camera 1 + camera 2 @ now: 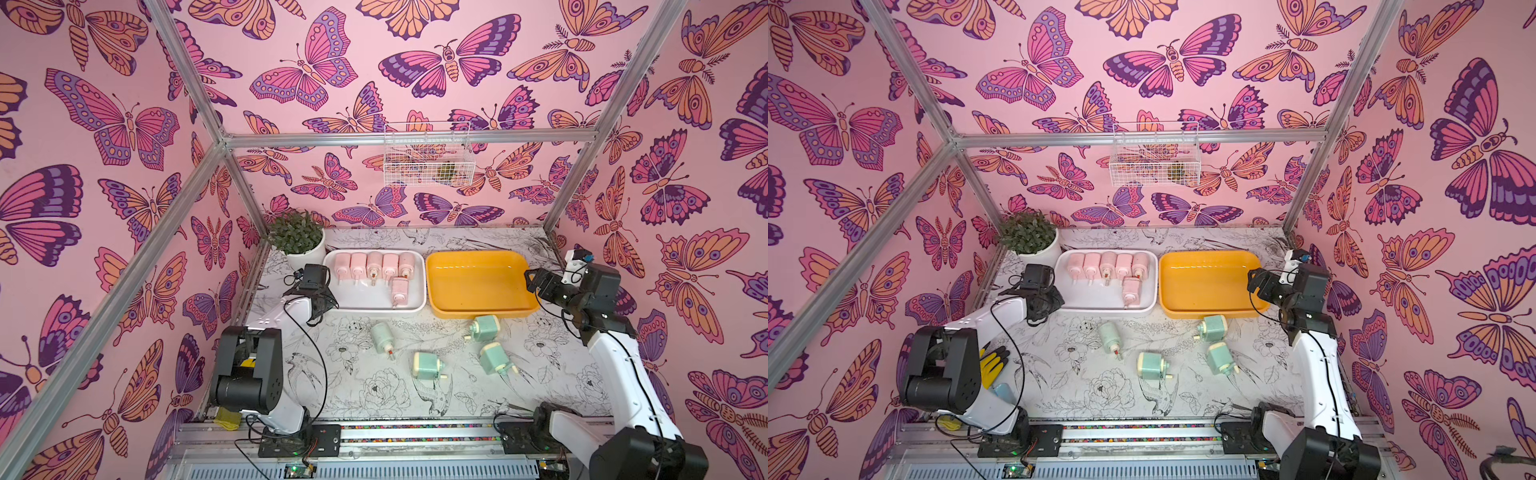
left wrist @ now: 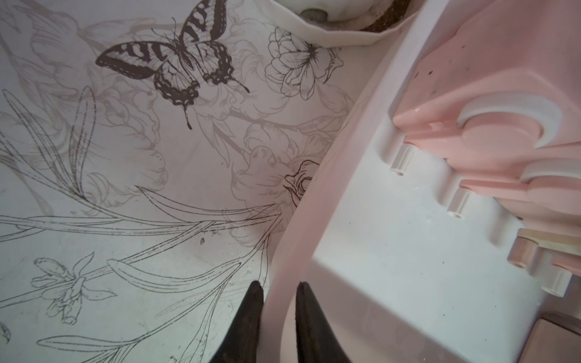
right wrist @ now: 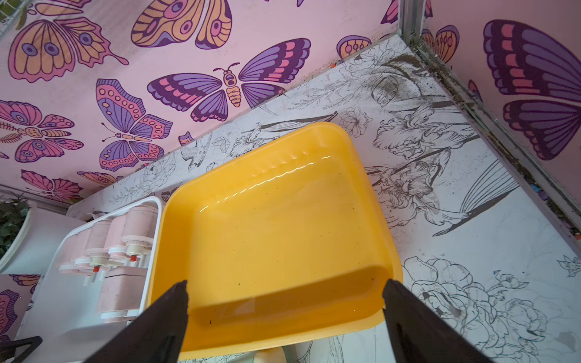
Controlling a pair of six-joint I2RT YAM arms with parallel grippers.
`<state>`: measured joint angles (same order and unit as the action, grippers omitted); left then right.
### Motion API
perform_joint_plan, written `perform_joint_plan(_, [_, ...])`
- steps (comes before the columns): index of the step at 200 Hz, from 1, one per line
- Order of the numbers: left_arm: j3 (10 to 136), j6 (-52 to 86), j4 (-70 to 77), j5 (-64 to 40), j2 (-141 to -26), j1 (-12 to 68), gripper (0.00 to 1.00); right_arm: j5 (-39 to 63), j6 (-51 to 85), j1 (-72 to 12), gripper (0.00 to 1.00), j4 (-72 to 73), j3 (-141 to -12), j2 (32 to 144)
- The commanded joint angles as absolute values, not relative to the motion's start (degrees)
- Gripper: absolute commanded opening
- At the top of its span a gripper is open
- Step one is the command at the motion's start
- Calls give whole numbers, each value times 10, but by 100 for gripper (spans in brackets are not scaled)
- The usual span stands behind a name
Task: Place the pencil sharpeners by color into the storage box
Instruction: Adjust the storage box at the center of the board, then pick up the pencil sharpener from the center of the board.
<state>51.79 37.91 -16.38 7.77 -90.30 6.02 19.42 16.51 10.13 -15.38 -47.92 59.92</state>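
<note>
Mint-green boxy plastic pencil sharpeners (image 1: 485,327): loose on the table (image 1: 353,374), near and left of the wide-open right gripper (image 3: 286,287). Left gripper (image 2: 278,284) pinching white plastic tray (image 1: 357,296) rim, pink plastic sharpeners (image 1: 374,264) inside.

Six pink sharpeners (image 1: 375,262), four green sharpeners (image 1: 424,365)

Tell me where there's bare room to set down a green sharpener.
The yellow tray is wholly bare. The white tray is free only at its near left, beside the front pink sharpener. Green sharpeners crowd the table before the trays.
</note>
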Motion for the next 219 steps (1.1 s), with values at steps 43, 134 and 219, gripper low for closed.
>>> perform_joint_plan(43, [513,382,-188,83,-884,85,31,192,168,67,99,-166,-494,606])
perform_joint_plan(134, [502,333,-203,76,-811,92,93,213,92,-50,99,-213,-512,592])
perform_joint_plan(219, [553,207,-199,4,-703,195,100,198,-101,-370,99,-272,-519,686])
